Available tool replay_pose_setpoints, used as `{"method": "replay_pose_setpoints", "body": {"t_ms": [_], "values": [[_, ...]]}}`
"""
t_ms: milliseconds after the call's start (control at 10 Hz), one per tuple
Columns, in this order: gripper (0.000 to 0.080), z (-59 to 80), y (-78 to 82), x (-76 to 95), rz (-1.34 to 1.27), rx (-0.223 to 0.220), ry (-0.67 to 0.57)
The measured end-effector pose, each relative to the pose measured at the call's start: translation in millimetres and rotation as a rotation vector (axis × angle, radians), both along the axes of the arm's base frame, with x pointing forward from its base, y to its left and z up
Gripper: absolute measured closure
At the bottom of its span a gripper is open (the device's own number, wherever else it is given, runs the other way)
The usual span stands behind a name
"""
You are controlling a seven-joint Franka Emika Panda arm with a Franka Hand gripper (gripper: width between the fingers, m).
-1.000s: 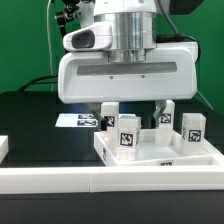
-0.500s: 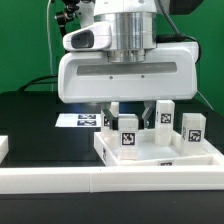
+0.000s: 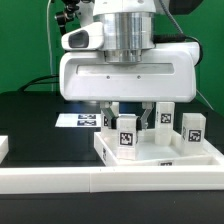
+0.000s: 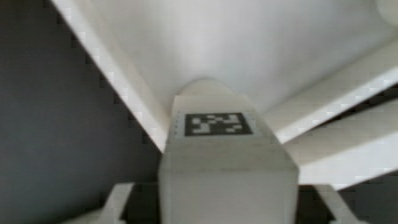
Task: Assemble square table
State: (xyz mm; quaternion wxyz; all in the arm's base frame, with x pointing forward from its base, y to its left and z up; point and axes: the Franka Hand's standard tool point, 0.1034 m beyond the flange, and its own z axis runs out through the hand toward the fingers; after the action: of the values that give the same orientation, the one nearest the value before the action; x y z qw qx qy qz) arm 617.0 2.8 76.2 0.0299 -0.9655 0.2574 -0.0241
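A long white rail (image 3: 110, 180) runs along the front edge of the black table (image 3: 30, 125), nearest the camera. Behind it sits the square tabletop (image 3: 160, 152), rim up, directly below the hand (image 3: 133, 112). Tagged legs (image 3: 127, 133) stand upright on it, one just under the hand, another (image 3: 193, 128) off to its side. The hand grips the leg under it. Beyond the hand lies the marker board (image 3: 78, 120).
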Motion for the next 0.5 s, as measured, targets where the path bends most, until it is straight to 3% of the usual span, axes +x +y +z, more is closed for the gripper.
{"method": "replay_pose_setpoints", "body": {"t_ms": [500], "values": [[0.0509,-1.0,-4.2,0.4,-0.5,0.072,-0.017]]}}
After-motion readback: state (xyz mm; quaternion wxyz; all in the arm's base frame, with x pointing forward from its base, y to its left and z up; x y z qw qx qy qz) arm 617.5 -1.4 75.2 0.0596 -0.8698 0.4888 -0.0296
